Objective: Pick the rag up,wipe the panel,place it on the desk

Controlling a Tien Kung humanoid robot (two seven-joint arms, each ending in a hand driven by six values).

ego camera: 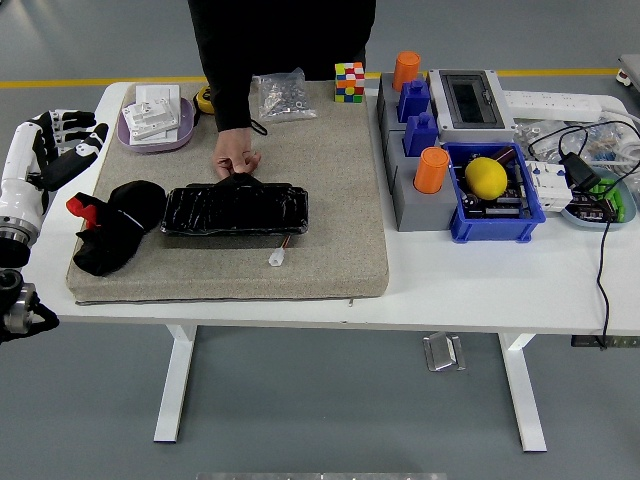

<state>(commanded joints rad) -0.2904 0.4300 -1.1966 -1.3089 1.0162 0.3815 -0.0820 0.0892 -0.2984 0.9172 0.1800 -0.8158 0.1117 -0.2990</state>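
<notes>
A black rag (pixel 117 226) with a red patch lies crumpled on the left end of the beige mat (pixel 330 200). Right beside it lies the glossy black panel (pixel 235 209), flat on the mat. A person's hand (pixel 235 160) pinches the panel's far edge. My left hand (pixel 64 140), white with black fingers, hovers over the table's left edge, above and left of the rag, fingers spread and holding nothing. My right arm is out of sight.
A purple dish (pixel 155 128) of white parts and a bag of screws (pixel 282 95) sit at the mat's far side, with a Rubik's cube (pixel 349 82). Grey and blue bins (pixel 495 205) with a yellow ball, orange cylinders and cables crowd the right.
</notes>
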